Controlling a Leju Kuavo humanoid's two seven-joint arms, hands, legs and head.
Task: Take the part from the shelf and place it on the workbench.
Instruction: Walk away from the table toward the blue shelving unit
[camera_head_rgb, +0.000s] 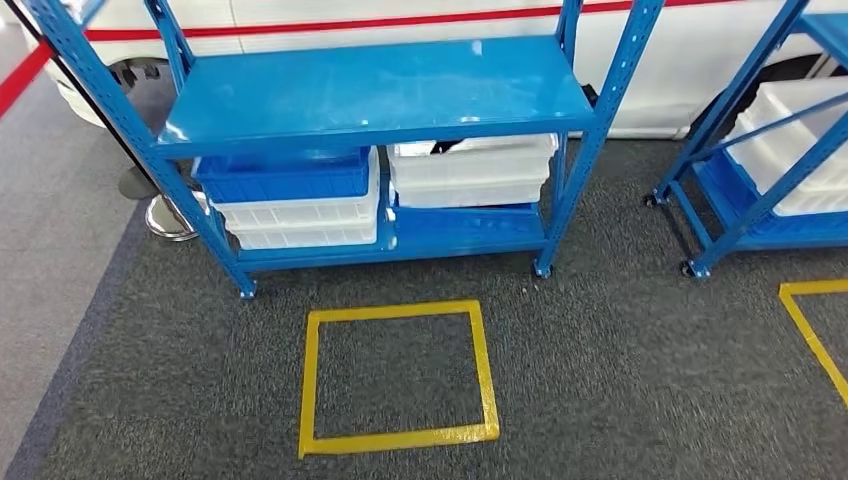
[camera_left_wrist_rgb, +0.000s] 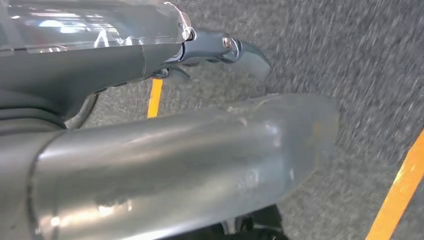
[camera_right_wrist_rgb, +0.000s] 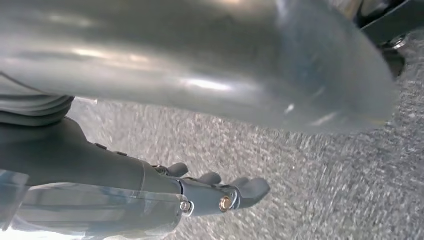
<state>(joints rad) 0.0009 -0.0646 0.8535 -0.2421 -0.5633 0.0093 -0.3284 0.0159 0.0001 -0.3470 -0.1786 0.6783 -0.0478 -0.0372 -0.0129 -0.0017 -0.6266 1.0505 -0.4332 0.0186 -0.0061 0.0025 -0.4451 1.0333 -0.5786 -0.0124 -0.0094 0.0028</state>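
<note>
Dark grey carpet (camera_head_rgb: 600, 380) covers the floor in the head view, with a paler grey strip along the edge at 9 o'clock. Nearest, just below centre, a square of yellow tape (camera_head_rgb: 397, 378) is laid on the carpet, and the corner of a 2nd yellow outline (camera_head_rgb: 812, 325) shows at 3 o'clock.

In the left wrist view the left hand (camera_left_wrist_rgb: 165, 145) hangs above the same carpet, its thick grey thumb stretched out and its dark fingers (camera_left_wrist_rgb: 235, 50) extended apart from it, with nothing between them; 2 yellow tape lines cross the floor behind it. In the right wrist view the right hand (camera_right_wrist_rgb: 200, 150) hangs likewise over the carpet, thumb long and straight, dark fingers (camera_right_wrist_rgb: 240, 192) reaching out with nothing in them.

Beyond the square, toward 12 o'clock, stands a blue shelf (camera_head_rgb: 380, 95) on small feet. Its top board is bare and glossy. Under it, at 11 o'clock, a blue bin (camera_head_rgb: 285, 178) sits on stacked white bins (camera_head_rgb: 300, 222); at 12 o'clock a 2nd stack of white bins (camera_head_rgb: 470, 170) holds something dark (camera_head_rgb: 447, 147) at its rim, too little seen to say whether it is the part.

At 2 o'clock a 2nd blue rack (camera_head_rgb: 750, 190) carries a white bin (camera_head_rgb: 800, 140). Farthest back, a white surface with a red stripe (camera_head_rgb: 400, 22) runs behind both racks.
</note>
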